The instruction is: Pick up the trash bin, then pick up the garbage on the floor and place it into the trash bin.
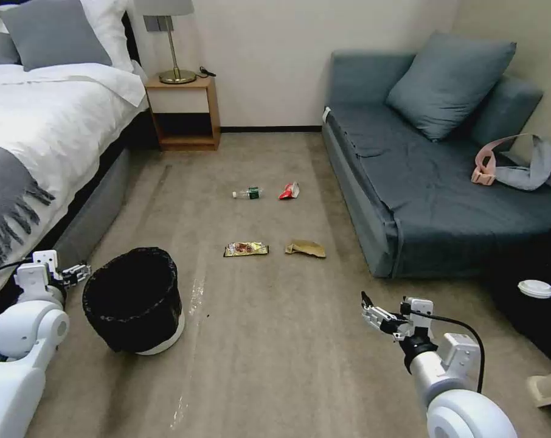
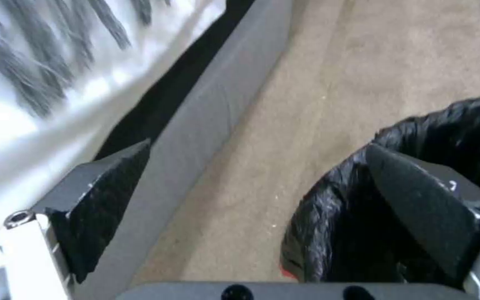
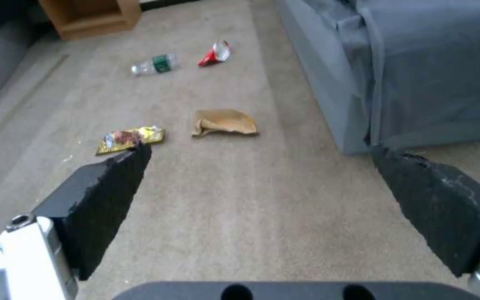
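The trash bin (image 1: 134, 299), white and lined with a crinkly black bag, stands on the floor (image 1: 275, 340) at the near left. My left gripper (image 1: 75, 272) is open beside its left rim. In the left wrist view one finger (image 2: 418, 200) overlaps the bin (image 2: 473, 125), gripping nothing. The garbage lies further out on the carpet: a clear bottle (image 1: 248, 193), a red wrapper (image 1: 289, 191), a gold packet (image 1: 246, 249) and a brown paper bag (image 1: 305, 248). My right gripper (image 1: 373, 316) hangs open and empty above the carpet, short of the gold packet (image 3: 130, 138) and paper bag (image 3: 224, 122).
A bed (image 1: 38, 140) with a grey base runs along the left, close behind the left arm. A wooden nightstand (image 1: 184, 112) stands at the back. A blue sofa (image 1: 433, 182) lines the right side. A black bag with a white lid (image 1: 536, 289) sits at the near right.
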`<state>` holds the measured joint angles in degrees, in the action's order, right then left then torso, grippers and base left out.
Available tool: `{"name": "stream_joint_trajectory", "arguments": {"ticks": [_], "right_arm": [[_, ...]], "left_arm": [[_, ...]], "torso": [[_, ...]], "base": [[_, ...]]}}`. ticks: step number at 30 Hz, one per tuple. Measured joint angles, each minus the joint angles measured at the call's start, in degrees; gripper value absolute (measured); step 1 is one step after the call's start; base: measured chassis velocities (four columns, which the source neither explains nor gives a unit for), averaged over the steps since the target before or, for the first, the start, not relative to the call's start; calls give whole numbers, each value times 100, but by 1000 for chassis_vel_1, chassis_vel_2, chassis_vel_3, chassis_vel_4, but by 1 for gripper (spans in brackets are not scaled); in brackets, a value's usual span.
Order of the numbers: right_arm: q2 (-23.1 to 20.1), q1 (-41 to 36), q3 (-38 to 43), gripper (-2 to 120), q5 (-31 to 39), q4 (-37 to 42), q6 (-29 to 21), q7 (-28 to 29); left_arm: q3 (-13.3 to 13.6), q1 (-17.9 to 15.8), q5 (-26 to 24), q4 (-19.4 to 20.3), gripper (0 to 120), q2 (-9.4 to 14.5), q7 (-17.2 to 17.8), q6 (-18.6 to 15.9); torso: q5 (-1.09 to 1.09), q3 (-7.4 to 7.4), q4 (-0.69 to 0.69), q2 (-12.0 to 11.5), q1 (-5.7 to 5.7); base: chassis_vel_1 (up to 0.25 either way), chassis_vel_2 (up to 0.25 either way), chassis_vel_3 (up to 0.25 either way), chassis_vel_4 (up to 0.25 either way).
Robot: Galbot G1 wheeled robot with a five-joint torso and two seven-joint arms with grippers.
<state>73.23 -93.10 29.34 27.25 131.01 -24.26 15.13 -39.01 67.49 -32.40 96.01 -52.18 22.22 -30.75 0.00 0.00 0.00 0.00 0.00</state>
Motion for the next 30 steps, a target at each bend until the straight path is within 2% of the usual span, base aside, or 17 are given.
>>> {"name": "stream_joint_trajectory", "arguments": {"ticks": [11, 12, 20, 30], "right_arm": [[24, 69, -33, 100, -20, -98, 29, -6], [27, 90, -51, 100, -21, -116, 29, -6], [-8, 140, -77, 100, -23, -179, 22, -11], [-40, 278, -224, 100, -37, -294, -30, -31]], "left_arm": [[347, -370, 94, -543, 100, -198, -109, 109], [440, -455, 94, -690, 100, -265, -114, 119], [618, -652, 99, -1021, 100, -424, -117, 119], [832, -957, 76, -1485, 100, -611, -41, -70]], "torso": [[0, 0, 0, 0, 0], [1, 0, 0, 0, 0], [1, 0, 0, 0, 0], [1, 0, 0, 0, 0]], "base": [[0, 0, 0, 0], [0, 0, 0, 0], [0, 0, 0, 0], [0, 0, 0, 0]]}}
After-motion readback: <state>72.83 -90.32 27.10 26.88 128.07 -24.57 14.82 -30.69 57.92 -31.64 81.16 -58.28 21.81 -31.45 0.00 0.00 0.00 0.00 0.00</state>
